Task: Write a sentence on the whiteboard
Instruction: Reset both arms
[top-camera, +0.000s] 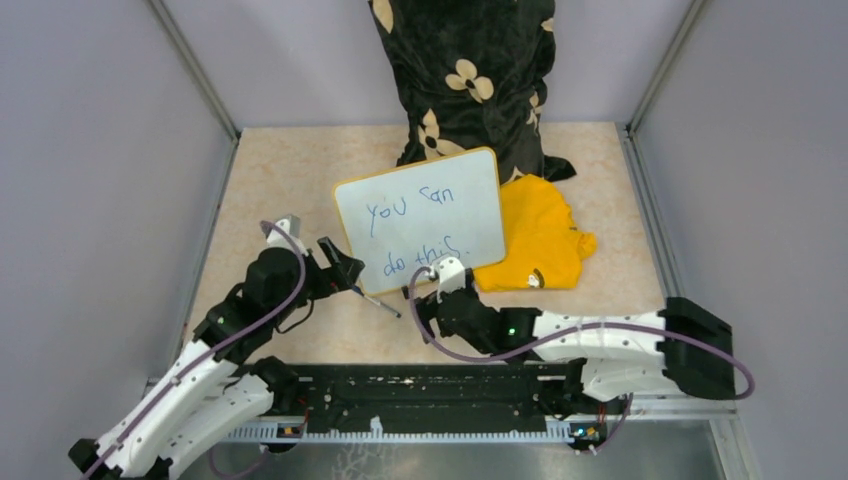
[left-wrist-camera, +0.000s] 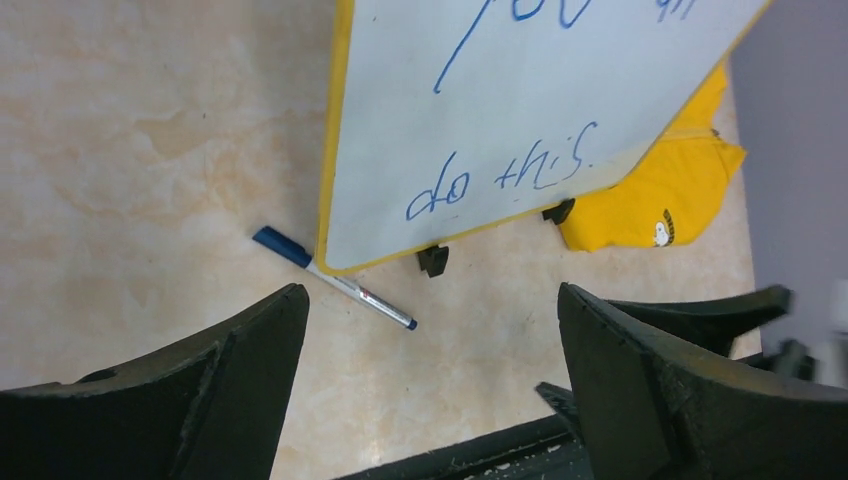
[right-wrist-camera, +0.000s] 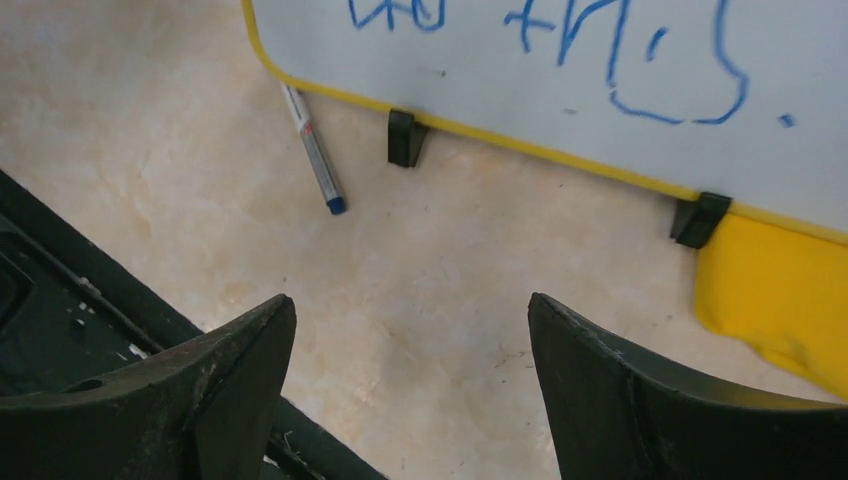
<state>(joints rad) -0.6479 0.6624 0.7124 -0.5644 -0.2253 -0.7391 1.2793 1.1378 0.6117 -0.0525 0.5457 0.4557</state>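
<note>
Yellow-framed whiteboard (top-camera: 482, 215) standing mid-table on black clips (right-wrist-camera: 403, 137), blue sentence (left-wrist-camera: 545, 165) "you can do this." in two lines, marker (left-wrist-camera: 365, 298) lying at its lower left corner, yellow cloth (top-camera: 545, 245) touching its right side, left gripper (left-wrist-camera: 430, 300) and right gripper (right-wrist-camera: 410, 310) both spread wide, empty.

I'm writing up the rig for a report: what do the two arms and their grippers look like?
The left arm and right arm have white lower links, black joints and looping purple cables. The left gripper and right gripper have broad black wedge-shaped fingers.
</note>
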